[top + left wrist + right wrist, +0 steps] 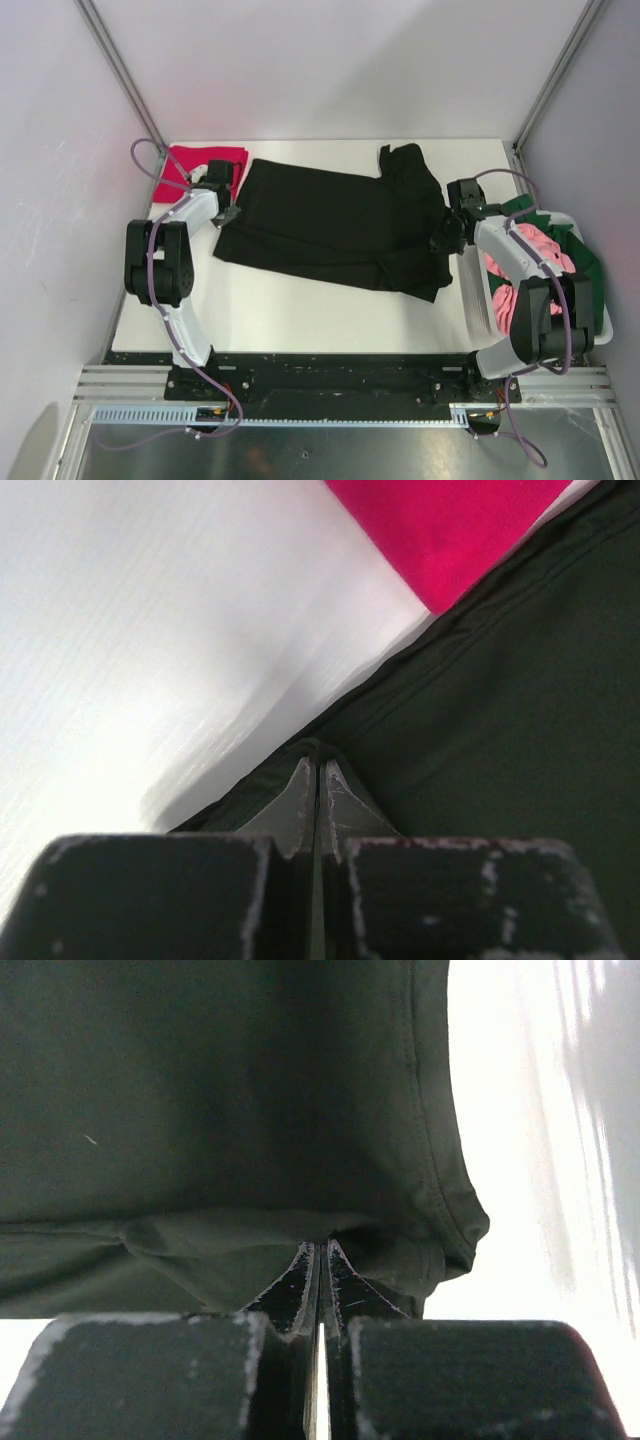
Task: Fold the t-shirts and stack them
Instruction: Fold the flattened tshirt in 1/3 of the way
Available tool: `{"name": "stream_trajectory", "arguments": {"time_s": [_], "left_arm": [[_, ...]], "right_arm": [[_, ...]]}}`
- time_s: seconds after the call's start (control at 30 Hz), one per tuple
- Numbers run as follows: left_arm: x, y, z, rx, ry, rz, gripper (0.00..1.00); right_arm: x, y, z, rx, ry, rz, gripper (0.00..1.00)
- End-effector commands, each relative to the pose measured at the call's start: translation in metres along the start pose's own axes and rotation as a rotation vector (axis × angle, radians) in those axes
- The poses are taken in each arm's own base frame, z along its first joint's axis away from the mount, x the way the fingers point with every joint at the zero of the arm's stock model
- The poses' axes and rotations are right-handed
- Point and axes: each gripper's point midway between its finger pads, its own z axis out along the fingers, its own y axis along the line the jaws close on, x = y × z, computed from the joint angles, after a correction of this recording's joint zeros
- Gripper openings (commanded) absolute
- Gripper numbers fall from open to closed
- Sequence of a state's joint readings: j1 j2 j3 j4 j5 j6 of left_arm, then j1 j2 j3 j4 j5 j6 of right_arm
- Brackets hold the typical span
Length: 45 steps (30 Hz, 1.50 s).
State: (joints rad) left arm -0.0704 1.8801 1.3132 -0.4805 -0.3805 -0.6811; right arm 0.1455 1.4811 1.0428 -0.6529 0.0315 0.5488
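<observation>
Crimson t-shirt (200,170) folded, far-left. Black t-shirt (340,225) mid-fold; left gripper (318,772), right gripper (318,1252) pinching its opposite edges, seemingly. Pink t-shirt (528,268), green t-shirt (585,258) waiting in basket (603,330).

A plain black t-shirt (340,225) lies on a white counter (300,310). Beside it is a plain crimson red t-shirt (200,170), which looks a brighter pinkish red in the left wrist view. A white basket (476,305) contains a pink t-shirt (500,298) and a dark green t-shirt (580,250). The robot arms (185,325) are white and black with purple cables (135,150). The left fingers (295,810) and right fingers (298,1285) are black, with pale grey scuffing along their edges.
</observation>
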Motion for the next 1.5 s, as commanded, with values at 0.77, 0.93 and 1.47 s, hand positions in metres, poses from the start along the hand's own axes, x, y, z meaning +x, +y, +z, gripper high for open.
{"name": "stream_trajectory", "arguments": {"time_s": [0.77,0.93,1.47], "left_arm": [[0.052,-0.059,-0.087,0.463,0.076,0.169,0.69],[0.118,-0.125,-0.141,0.689,0.167,0.364,0.63],[0.303,-0.228,-0.250,1.005,0.365,0.776,0.57]], "right_arm": [[0.002,-0.006,-0.016,-0.002,-0.065,0.023,0.49],[0.013,-0.019,0.001,0.024,-0.053,0.062,0.47],[0.006,-0.048,0.029,0.115,-0.056,0.097,0.45]]}}
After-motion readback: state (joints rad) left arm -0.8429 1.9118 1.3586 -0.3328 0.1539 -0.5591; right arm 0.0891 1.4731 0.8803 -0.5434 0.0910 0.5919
